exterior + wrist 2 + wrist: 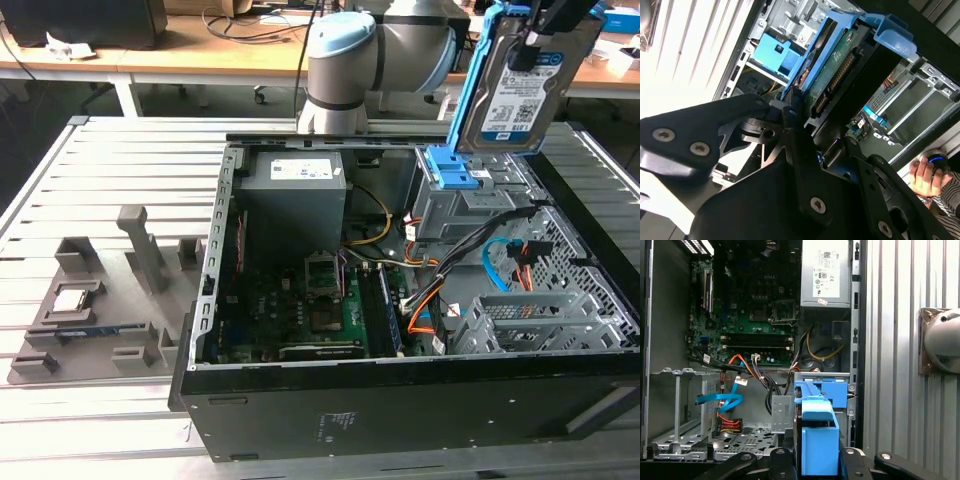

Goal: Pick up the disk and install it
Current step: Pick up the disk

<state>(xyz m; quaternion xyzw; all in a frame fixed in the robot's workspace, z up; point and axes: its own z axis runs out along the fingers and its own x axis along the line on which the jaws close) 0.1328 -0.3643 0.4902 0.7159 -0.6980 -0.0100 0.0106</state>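
The disk (525, 85), a silver drive with a white-and-blue label in a bright blue frame, hangs nearly upright above the open computer case (215, 300), at the exterior view's upper right. My gripper (545, 35) is shut on its upper part. Just below the disk sits the grey drive cage (470, 205) with a blue holder (455, 170) on top. In the second wrist view my black fingers (792, 107) clamp the disk (837, 70), whose green board and connector edge face the camera. In the first wrist view the disk's blue frame (817, 442) sits over the cage's blue holder (825, 392).
Inside the case are a grey power supply (295, 185), the motherboard (315, 310), orange and blue cables (500, 260) and a perforated metal bay (530, 320). A grey fixture tray (100, 335) with a small square chip (75, 300) lies at the exterior view's left. A person's hand (922, 175) is nearby.
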